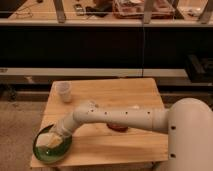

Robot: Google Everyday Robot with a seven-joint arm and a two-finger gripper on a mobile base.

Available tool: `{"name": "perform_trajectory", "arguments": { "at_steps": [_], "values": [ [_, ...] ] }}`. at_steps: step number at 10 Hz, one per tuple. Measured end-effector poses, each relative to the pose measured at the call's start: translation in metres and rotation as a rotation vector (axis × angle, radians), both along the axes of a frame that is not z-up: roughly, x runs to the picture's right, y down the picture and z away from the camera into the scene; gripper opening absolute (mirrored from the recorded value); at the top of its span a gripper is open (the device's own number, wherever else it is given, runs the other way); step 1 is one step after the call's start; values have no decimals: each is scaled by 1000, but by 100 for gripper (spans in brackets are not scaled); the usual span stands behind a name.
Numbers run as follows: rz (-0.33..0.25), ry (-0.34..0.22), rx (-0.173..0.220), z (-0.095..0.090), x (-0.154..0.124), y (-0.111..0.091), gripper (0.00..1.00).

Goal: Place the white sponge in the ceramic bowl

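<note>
A: Start with the counter (125,145). It is a small wooden top, and the ceramic bowl (42,151) sits right at its front left corner, close to both edges. A push from the arm (120,117) could slide the dish over the edge.

B: And the arm lies low across most of the top. What is near it?

A: A small translucent cup (64,91) stands at the back left, apart from the arm. A reddish thing (118,127) peeks out just under the forearm, and a small pale thing (136,106) shows behind it. I'd judge a low sideways sweep could drag either one.

B: The hand?

A: The hand (59,135) is down over the bowl, at its rim on the inner side. I cannot tell whether it is spread or pinching anything.

B: And the white sponge?

A: The white sponge (50,142) shows as a pale block inside the bowl, right beside the hand. Whether it rests on the dish or hangs in a grip, I cannot tell.

B: So the small risk?

A: If it catches on the hand, lifting away might carry it back out, or tip it over the shallow rim.
</note>
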State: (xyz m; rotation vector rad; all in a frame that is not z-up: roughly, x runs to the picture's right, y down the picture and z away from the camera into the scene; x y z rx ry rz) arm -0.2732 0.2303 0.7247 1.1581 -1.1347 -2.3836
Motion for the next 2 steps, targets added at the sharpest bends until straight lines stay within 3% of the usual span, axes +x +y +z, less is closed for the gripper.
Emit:
{"name": "perform_trajectory", "arguments": {
  "at_steps": [2],
  "values": [
    [11, -4, -17, 4, 7, -3, 65]
  ]
}}
